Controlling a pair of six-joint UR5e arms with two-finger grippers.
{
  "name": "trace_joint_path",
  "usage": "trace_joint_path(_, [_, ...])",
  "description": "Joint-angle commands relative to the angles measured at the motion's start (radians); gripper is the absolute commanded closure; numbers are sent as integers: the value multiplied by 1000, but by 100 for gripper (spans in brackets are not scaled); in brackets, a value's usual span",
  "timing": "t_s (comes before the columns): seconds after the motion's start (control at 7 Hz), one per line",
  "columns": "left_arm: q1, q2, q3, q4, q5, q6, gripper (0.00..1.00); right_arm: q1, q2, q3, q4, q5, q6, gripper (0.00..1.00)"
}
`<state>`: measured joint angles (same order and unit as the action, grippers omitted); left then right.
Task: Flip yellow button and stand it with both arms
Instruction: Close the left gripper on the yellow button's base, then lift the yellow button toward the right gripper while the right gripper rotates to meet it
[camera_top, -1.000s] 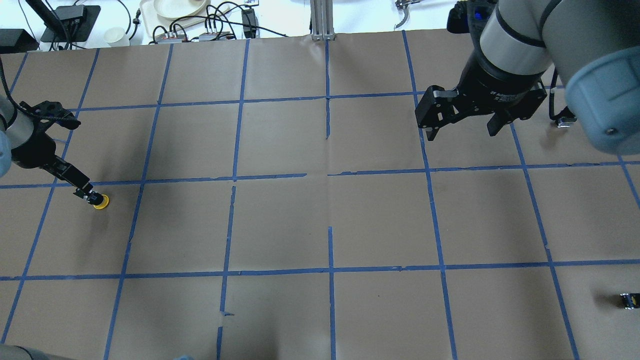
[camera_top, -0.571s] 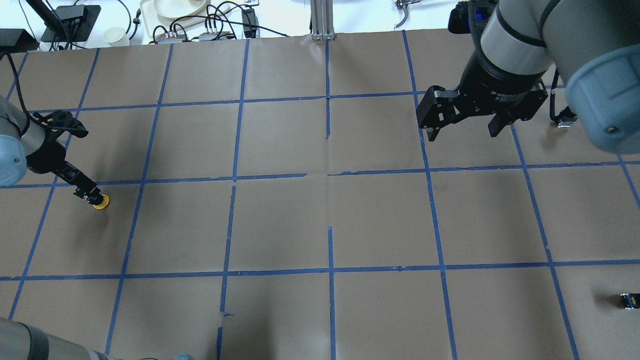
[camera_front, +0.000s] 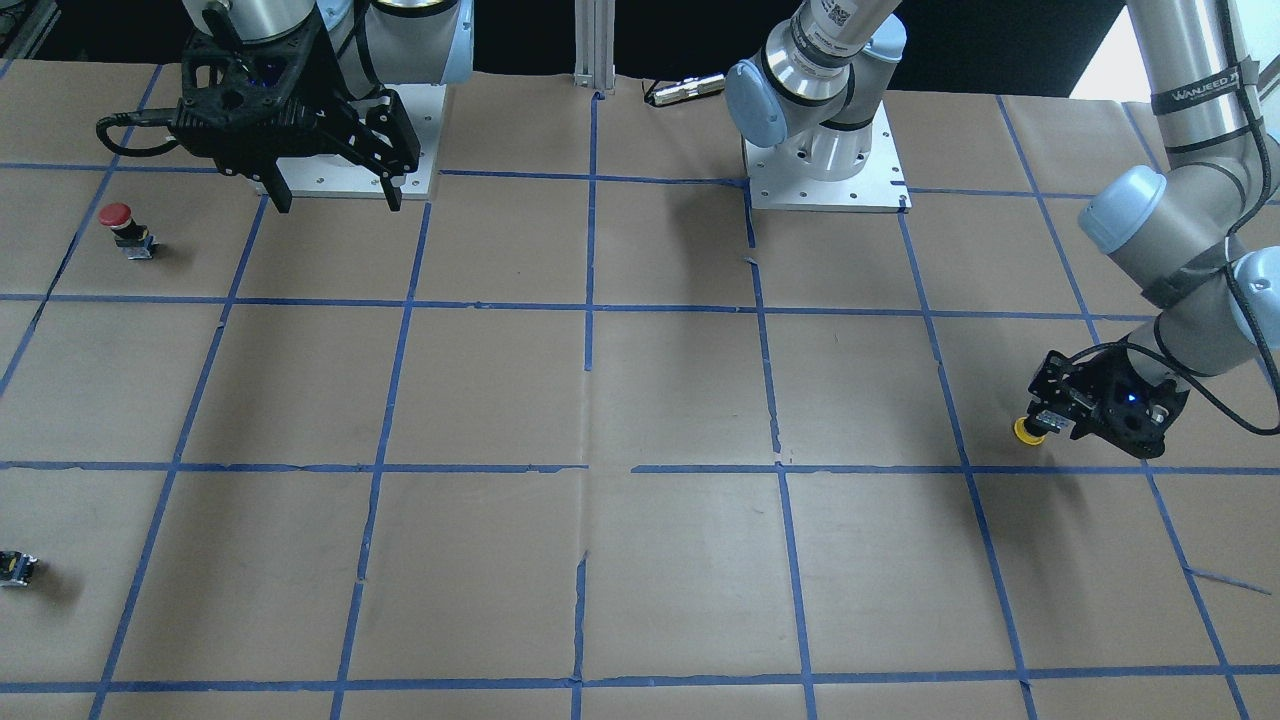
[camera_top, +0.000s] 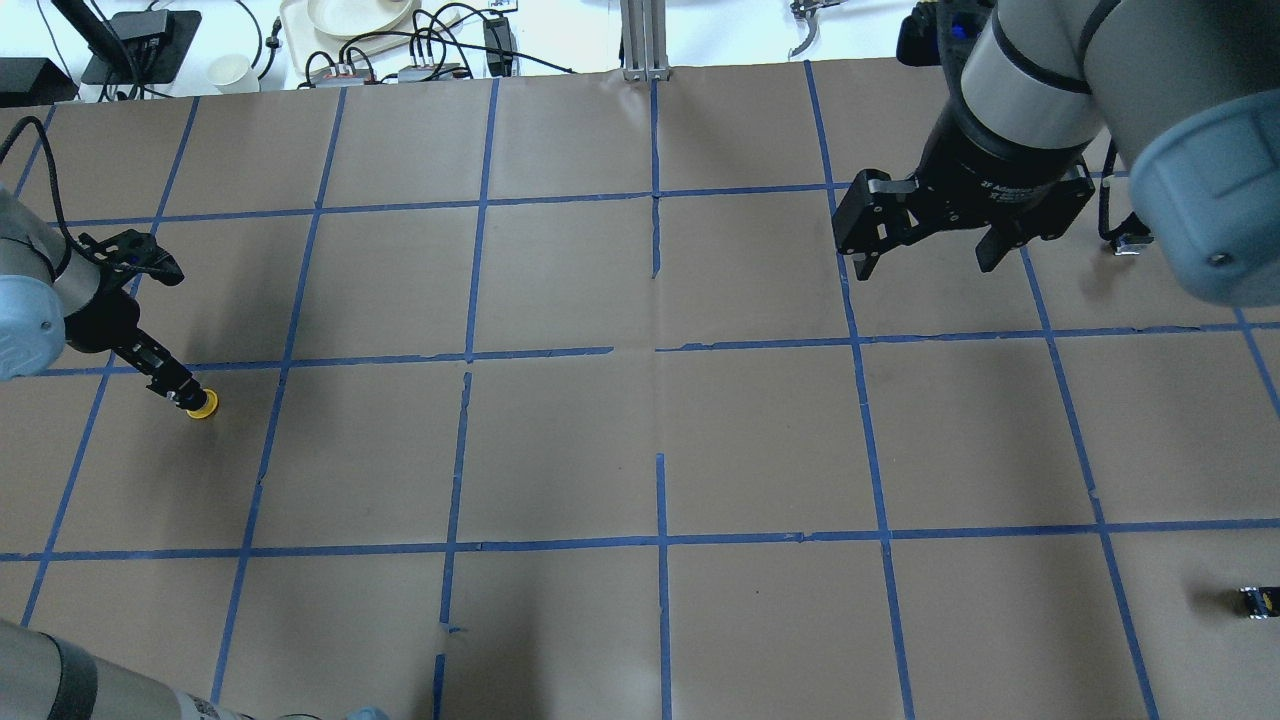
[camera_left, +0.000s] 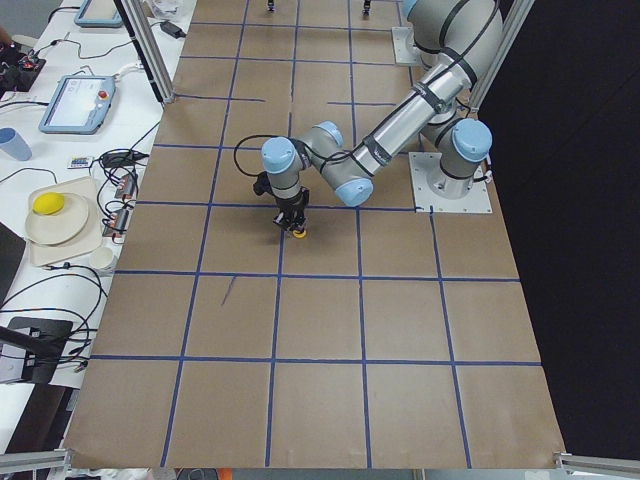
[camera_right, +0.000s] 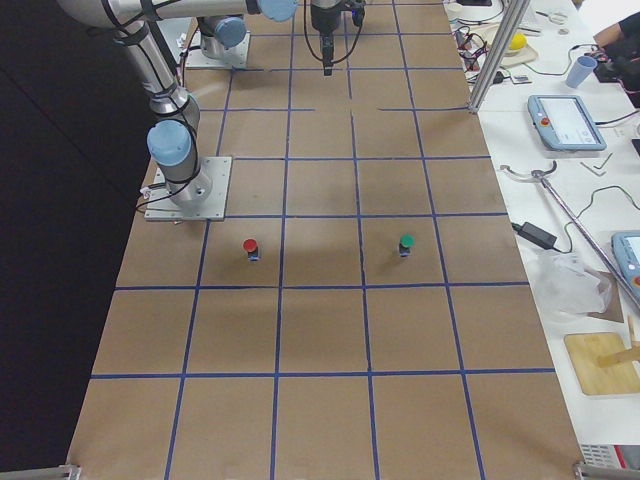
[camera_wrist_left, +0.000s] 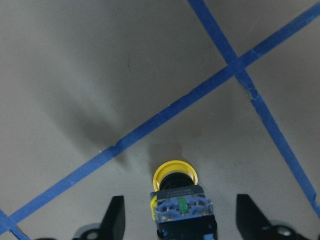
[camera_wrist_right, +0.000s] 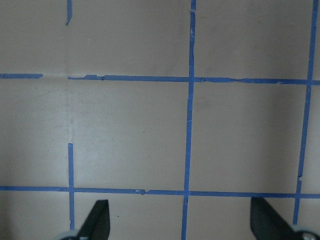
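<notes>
Black fingers (camera_wrist_left: 116, 220) of the left gripper (camera_wrist_left: 180, 220) stand apart at the bottom of the left wrist view, one on either side of the yellow button (camera_wrist_left: 180, 200). Bare table (camera_top: 560, 450) shows between each finger and the button's contact block, so the gripper is spread and clasps nothing. The button's yellow cap points away from the camera, toward the table. The blue-and-green end of its block faces the lens. Whether it lies flat or leans I cannot tell. A blue tape line runs diagonally just beyond the cap. In the overhead view this gripper and the button sit at the middle left of the frame, just below a horizontal tape line. In the front-facing view they are at the right, with the cap showing to the left of the gripper.

The right gripper (camera_top: 928, 258) hangs above the table at the upper right of the overhead view, spread wide and empty, well apart from the yellow button.

Brown paper with a blue tape grid covers the table. A red button (camera_front: 118, 218) stands at the upper left of the front-facing view, and a small dark switch block (camera_front: 15, 567) sits at its lower left edge. A green button (camera_right: 406, 242) shows in the right side view, in the same row of squares as the red one.
</notes>
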<state>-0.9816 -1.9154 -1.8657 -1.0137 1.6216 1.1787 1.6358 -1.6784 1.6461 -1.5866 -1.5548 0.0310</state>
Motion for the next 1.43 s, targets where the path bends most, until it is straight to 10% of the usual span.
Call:
trace_joint_path(0.0, [1,4,11,-25,-5,-7,69,-1,-1,0,5,-1,1,0])
trace_joint_path(0.43, [-18,128,74,-350,-218,-66,71,-2,-3,-5,2,-8,0,0])
trace_joint_path(1.29, [-245,237,65,-972,-1133,-280,71,-218,-3,-40,11,84,-11,0])
